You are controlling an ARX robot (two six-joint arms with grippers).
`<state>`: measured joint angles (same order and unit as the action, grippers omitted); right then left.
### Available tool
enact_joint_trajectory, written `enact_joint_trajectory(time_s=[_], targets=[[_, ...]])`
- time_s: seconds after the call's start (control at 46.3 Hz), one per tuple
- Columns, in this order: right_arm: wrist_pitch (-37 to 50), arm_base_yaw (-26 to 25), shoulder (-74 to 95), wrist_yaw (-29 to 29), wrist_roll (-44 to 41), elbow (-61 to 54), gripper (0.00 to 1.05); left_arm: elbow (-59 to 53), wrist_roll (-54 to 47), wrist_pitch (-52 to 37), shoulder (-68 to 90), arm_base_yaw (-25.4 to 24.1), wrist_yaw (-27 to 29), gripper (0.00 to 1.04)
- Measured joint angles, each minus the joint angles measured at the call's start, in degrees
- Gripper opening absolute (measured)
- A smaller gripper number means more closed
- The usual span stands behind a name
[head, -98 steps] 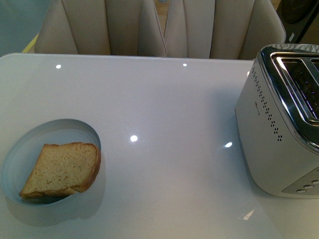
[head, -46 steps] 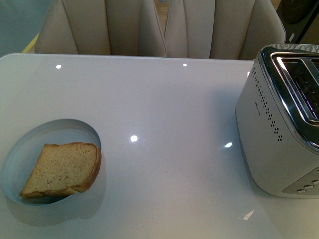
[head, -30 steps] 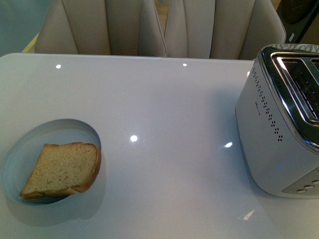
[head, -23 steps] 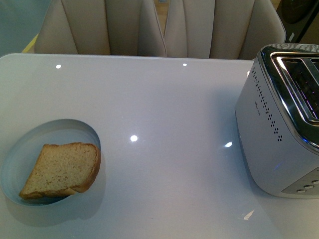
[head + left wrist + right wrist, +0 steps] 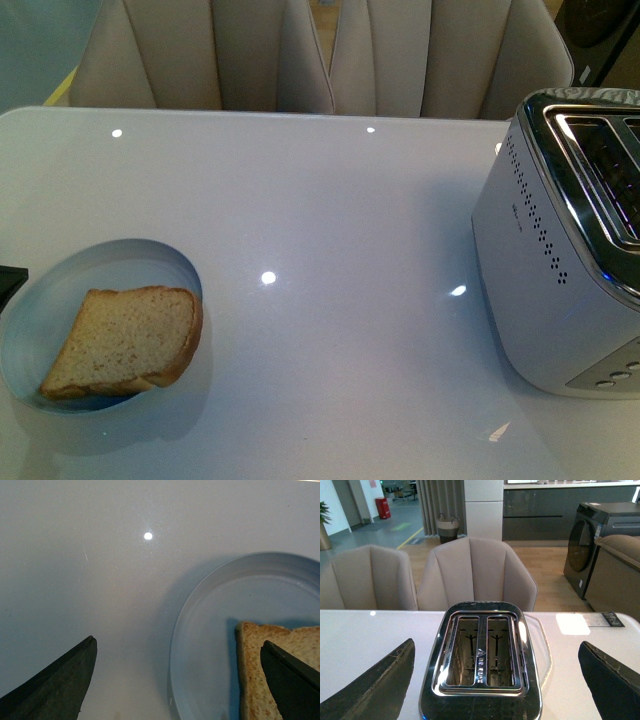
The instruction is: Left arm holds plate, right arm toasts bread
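Change: a dark sliver of the left arm (image 5: 8, 279) now shows at the border of the front view, just beside the plate (image 5: 150, 248). It was absent half a second ago.
Unchanged: the plate, bread (image 5: 125, 340) and toaster (image 5: 540, 290) sit where they were on the counter (image 5: 330, 200).
Meaning: judged as the left arm arriving to take the plate. The hold is only beginning and no grasp is made yet, so the toasting step has not begun.
Left fingers (image 5: 55, 685): spread wide, gripping nothing, and touching nothing that I can see.
Plate vs left fingers: its near rim (image 5: 175, 645) runs through the gap between the two tips. One tip is outside the rim over bare counter and the other is inside it, over the dish. Height above the rim cannot be told.
Bread vs left fingers: it lies flat in the plate, and its crust edge (image 5: 250, 680) is partly covered by the inner tip. Whether that tip touches it cannot be told.
Right fingers (image 5: 375, 685): also spread wide and empty, well apart from the bread.
Toaster vs right fingers: the toaster (image 5: 480, 667) lies ahead of the gap between them, slots up, and both slots look empty.
Next need (judgement): the left fingers should close on the rim alone. The inner tip sits close to the slice, so it may nudge or pinch the bread as it shuts.
Risk (judgement): the rim is low and smooth and the counter is glossy, so the plate could slide rather than seat between the tips.
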<state>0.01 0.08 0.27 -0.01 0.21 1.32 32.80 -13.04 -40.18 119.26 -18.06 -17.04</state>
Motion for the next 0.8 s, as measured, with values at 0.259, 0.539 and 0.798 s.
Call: enact_joint_trajectory(time_s=[0.259,0.539,0.798], targets=[[0.0,0.0,0.0,0.0,0.0,0.0,0.96,3.43,0.24,-1.18,8.55,0.17,0.57,0.97],[0.0,0.0,0.0,0.02,0.0,0.0,0.96,3.72,-0.76,-1.75,12.9,0.37,0.46,0.97],[0.0,0.0,0.0,0.0,0.0,0.0,0.96,4.04,-4.28,1.46,14.34,-0.09,-1.36,0.83]])
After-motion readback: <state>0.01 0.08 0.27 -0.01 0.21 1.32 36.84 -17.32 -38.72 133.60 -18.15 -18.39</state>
